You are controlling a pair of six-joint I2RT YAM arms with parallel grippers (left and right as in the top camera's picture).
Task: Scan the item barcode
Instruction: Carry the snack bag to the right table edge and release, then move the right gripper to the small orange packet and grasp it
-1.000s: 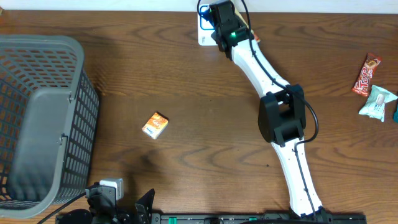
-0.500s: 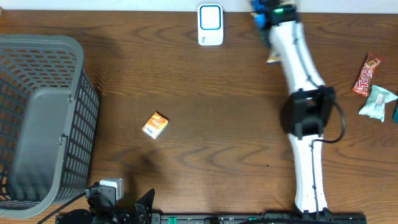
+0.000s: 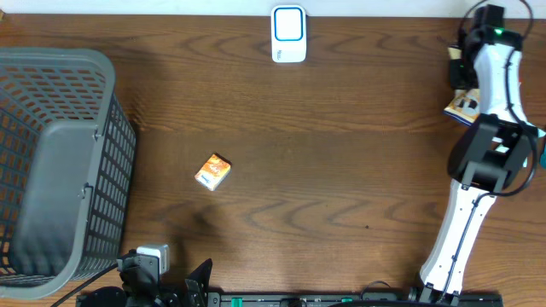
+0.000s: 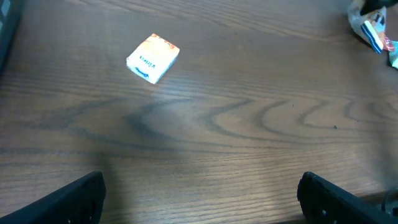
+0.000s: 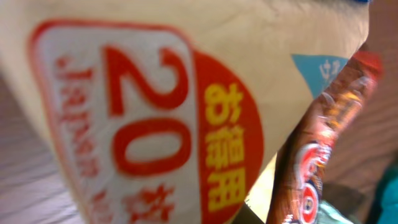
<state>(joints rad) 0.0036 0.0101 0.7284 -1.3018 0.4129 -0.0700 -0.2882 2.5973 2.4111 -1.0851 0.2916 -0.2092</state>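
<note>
A grey plastic basket with latticed walls stood at the left end of the wooden table. A small orange-and-white box lay flat on the bare wood, well apart from the basket. In the right wrist view, a red-brown candy bar wrapper showed blurred at the right.

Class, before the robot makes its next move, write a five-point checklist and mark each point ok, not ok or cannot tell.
1. Right pincer shut on the packet: ok.
2. Left pincer open and empty: ok.
3. Scanner uncovered: ok.
4. Packet's barcode showing: cannot tell.
5. Packet clear of the candy bar: cannot tell.
</note>
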